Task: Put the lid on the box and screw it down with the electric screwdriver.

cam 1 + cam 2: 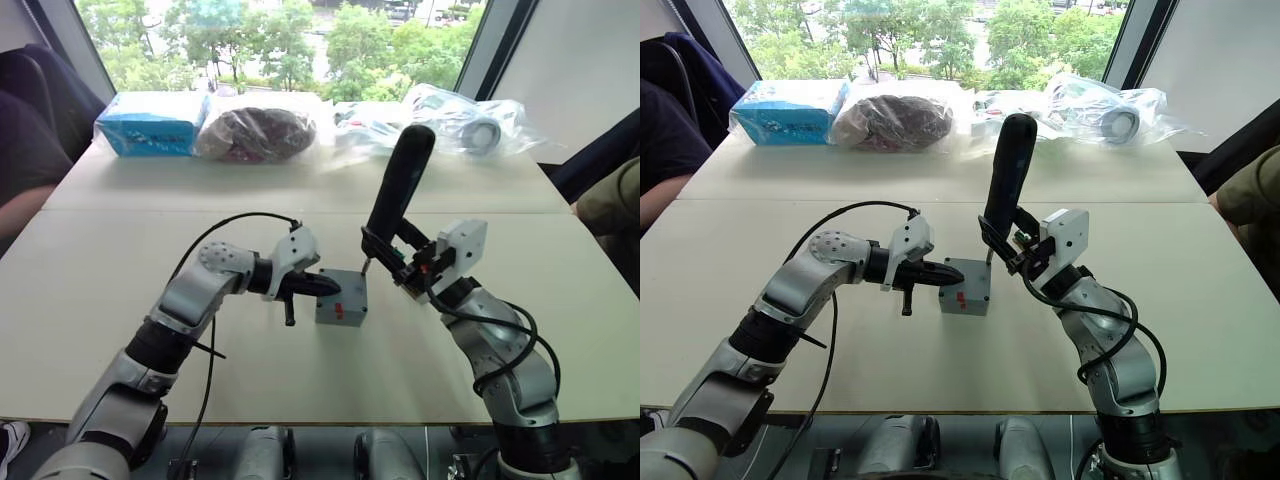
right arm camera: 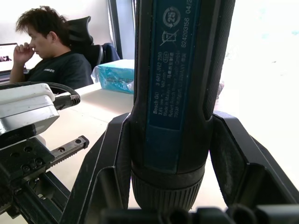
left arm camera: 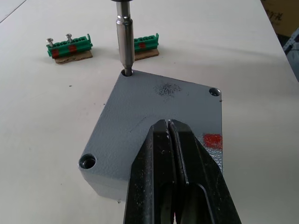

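Note:
The grey lid point(image 3: 154, 102) lies flat on the grey box point(image 1: 340, 312), which stands mid-table with a red mark on its side. My left gripper point(image 3: 168, 125) is shut, and its joined tips rest on top of the lid point(image 1: 348, 283). My right gripper point(image 1: 386, 250) is shut on the lower body of the electric screwdriver point(image 1: 400, 180), a dark blue-and-black tool held nearly upright. Its metal bit point(image 3: 124, 42) stands in the lid's far corner screw hole. The right wrist view shows the two fingers clamped on either side of the screwdriver point(image 2: 177, 70).
Two green connector strips point(image 3: 70, 45) point(image 3: 145, 44) lie on the table just to the right of the box. A blue packet point(image 1: 150, 125), a dark bag point(image 1: 255, 133) and clear plastic bags point(image 1: 460, 120) line the far edge. A person point(image 2: 51, 51) sits at the table's left side.

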Motion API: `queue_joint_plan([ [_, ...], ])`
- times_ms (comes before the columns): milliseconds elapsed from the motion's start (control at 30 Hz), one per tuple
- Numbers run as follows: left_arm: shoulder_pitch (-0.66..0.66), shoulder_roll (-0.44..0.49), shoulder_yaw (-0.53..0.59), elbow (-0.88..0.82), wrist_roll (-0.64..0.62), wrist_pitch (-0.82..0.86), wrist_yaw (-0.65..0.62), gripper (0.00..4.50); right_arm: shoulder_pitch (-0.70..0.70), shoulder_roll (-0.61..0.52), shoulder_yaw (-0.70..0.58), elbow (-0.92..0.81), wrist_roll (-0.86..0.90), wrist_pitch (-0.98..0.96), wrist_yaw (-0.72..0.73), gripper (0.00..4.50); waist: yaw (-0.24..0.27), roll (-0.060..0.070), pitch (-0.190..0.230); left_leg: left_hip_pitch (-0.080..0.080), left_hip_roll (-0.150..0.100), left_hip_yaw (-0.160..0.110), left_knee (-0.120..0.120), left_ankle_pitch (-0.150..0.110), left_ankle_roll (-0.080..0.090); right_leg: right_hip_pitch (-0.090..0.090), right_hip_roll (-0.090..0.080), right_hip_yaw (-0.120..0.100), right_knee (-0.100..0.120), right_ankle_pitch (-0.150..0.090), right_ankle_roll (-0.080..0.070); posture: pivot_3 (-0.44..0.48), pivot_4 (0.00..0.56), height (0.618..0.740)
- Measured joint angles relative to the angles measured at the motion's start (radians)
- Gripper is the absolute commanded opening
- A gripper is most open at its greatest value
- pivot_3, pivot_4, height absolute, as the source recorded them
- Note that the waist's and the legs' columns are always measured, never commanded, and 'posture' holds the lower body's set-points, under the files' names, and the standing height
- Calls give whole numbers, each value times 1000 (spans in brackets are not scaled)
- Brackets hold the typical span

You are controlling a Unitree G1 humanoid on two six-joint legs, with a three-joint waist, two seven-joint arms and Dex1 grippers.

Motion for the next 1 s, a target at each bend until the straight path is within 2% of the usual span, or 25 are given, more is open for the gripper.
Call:
queue_joint_plan([
  [467, 0, -2, 0, 0, 1, -2, -2, 0, -11, -3, 1, 2, -3, 6, 1, 1832, -1, 0, 0, 1, 0, 0, -2, -1, 0, 0, -6, 1, 0, -1, -3, 0, 150, 740],
  [633, 5, -4, 1, -1, 1, -4, 0, 0, -50, -7, -15, -10, 31, 62, -6, 1832, -3, 1, 0, 1, 0, 0, -3, -1, 0, -1, -8, 1, -1, -2, -4, 0, 150, 740],
  [767, 13, -7, 2, -24, -3, -1, 1, 0, -256, -78, -55, -20, 151, 365, -97, 1832, -15, 7, 5, -8, -1, 0, -4, 0, -1, -11, -11, 0, 0, -1, -5, 0, 150, 740],
  [900, 11, -20, 18, -31, -23, 22, 8, 0, -470, -142, -201, -8, 322, 573, -168, 1832, -16, 7, 5, -18, -1, -1, -4, 3, -5, -19, -10, -2, 0, 1, -1, 0, 150, 740],
  [1000, -15, -95, 99, 3, -85, 79, 67, 0, -668, -247, -337, 139, 454, 769, -231, 1832, -15, 9, 9, -22, -2, 0, 0, 1, -1, -20, -11, -4, 0, 1, -1, 0, 150, 740],
])
